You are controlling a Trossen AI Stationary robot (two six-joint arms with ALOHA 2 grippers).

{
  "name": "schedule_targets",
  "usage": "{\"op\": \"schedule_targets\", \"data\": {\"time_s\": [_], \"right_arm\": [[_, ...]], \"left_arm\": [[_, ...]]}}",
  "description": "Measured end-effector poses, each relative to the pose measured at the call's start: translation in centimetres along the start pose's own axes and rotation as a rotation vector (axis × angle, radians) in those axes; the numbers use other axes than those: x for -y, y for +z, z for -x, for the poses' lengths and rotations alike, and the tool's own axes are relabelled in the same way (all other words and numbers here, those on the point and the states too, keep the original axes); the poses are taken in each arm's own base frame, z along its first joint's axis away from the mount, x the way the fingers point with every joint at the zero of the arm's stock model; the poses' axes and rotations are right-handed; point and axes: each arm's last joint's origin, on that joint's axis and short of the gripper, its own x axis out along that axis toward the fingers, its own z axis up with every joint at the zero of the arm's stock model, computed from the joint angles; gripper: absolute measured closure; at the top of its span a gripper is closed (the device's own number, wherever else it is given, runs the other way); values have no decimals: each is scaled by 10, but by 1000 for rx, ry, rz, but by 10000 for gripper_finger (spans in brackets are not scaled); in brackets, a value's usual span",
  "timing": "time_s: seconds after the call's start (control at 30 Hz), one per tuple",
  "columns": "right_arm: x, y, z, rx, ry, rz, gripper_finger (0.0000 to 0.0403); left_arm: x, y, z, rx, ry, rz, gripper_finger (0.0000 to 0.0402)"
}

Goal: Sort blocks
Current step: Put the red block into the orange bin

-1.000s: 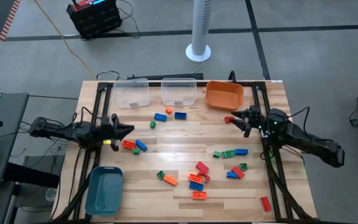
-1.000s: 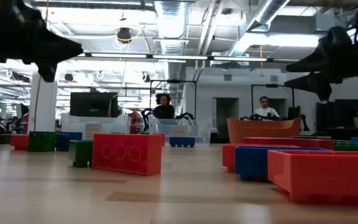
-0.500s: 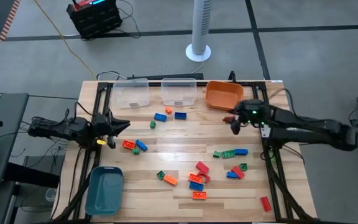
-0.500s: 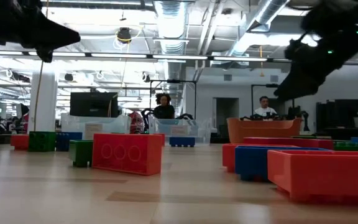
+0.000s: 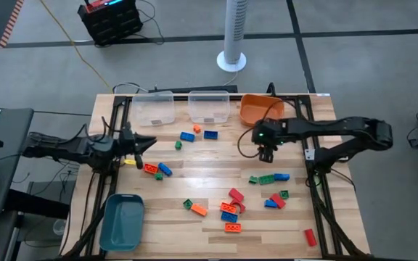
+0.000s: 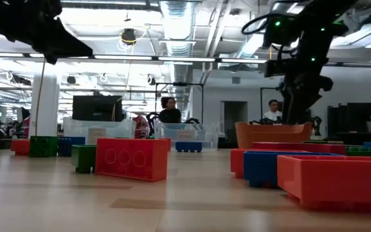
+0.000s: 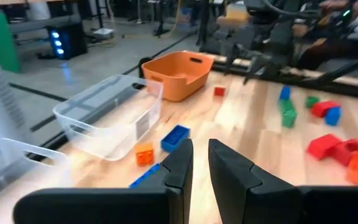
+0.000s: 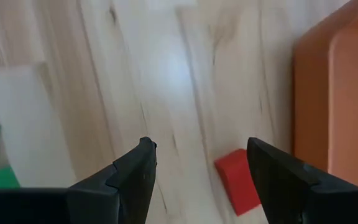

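Small red, orange, blue and green blocks lie scattered on the wooden table (image 5: 216, 163), among them a row (image 5: 268, 177) and a cluster (image 5: 232, 201). My right gripper (image 5: 266, 151) (image 8: 199, 149) hangs open, pointing down, above a single red block (image 8: 238, 180) beside the orange bin (image 5: 261, 109). It touches nothing. My left gripper (image 5: 145, 143) (image 7: 201, 155) is shut and empty, held about level above the table's left side, near an orange block (image 5: 149, 168) and a blue block (image 5: 165, 170).
Two clear bins (image 5: 154, 109) (image 5: 209, 106) stand along the far edge, left of the orange bin. A teal bin (image 5: 122, 221) sits at the near left corner. One red block (image 5: 310, 236) lies alone at the near right. People show in the room behind the table (image 6: 169, 109).
My right gripper has come down over the table beside the orange bin, and has tipped from about level to pointing down; it stays open. My left gripper has risen a little and stays shut. No block has moved.
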Motion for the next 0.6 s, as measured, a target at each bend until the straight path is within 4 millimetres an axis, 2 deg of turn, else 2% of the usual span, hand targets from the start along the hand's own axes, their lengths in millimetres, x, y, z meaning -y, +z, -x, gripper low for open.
{"op": "schedule_targets", "data": {"time_s": [0.27, 0.6], "right_arm": [[-1, 5, -26, -191, 6, 173, 143], [0, 27, -49, -387, -11, 352, 143]], "left_arm": [[1, 9, -19, -81, 52, -78, 356], [4, 2, -32, -182, 55, -115, 356]]}}
